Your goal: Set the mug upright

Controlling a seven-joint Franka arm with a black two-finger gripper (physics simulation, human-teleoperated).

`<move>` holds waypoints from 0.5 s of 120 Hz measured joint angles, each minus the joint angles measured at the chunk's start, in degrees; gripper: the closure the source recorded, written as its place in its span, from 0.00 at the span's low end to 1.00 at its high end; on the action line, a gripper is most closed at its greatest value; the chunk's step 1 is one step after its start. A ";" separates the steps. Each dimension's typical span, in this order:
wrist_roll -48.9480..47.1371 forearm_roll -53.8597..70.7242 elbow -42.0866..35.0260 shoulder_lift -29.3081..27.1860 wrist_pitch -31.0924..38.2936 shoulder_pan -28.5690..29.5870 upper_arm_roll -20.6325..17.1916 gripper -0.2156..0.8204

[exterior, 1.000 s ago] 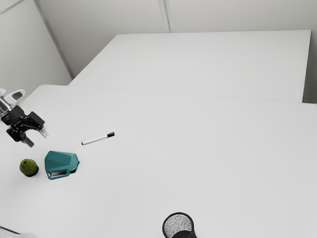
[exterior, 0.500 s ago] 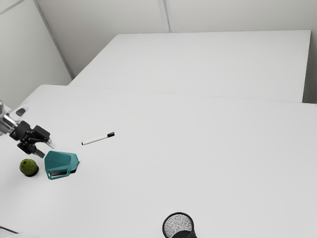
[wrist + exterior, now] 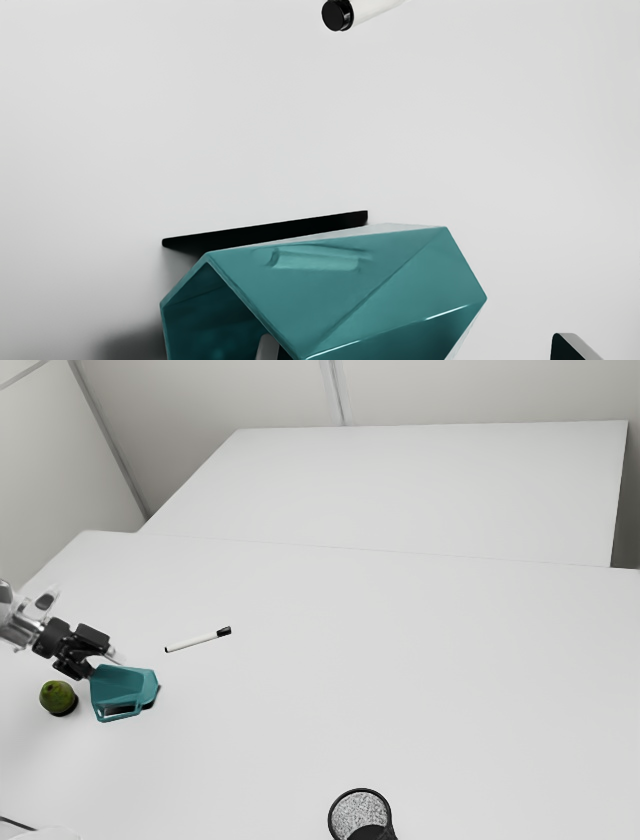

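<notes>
In the exterior view my gripper [image 3: 105,665] is low at the left, at the upper-left edge of the teal faceted mug [image 3: 126,687]. The mug lies on its side, its handle toward the exterior view's bottom. Seen from the wrist, the mug [image 3: 370,280] has its open mouth at one end, and my gripper [image 3: 416,342] stands open across it. One fingertip [image 3: 267,347] overlaps the mouth, by the rim; the other is apart from the mug, past its opposite end. Whether the first touches the wall, I cannot tell.
A green pear-like fruit [image 3: 57,697] sits close beside the mug. A white marker with a black cap [image 3: 198,640] lies on the white table [image 3: 400,640], farther toward the exterior view's right. A dark round container with speckled contents [image 3: 359,813] is at the bottom edge.
My gripper has moved down and toward the exterior view's right, from above the fruit to the mug's edge. The mug, fruit and marker have stayed where they were.
</notes>
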 joint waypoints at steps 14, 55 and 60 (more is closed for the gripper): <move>1.66 -1.15 -0.12 0.37 -0.01 0.20 0.00 0.26; 5.02 -2.00 -0.42 0.39 -0.03 0.23 0.00 0.60; 5.32 -2.02 -0.42 0.36 -0.07 0.22 0.00 0.65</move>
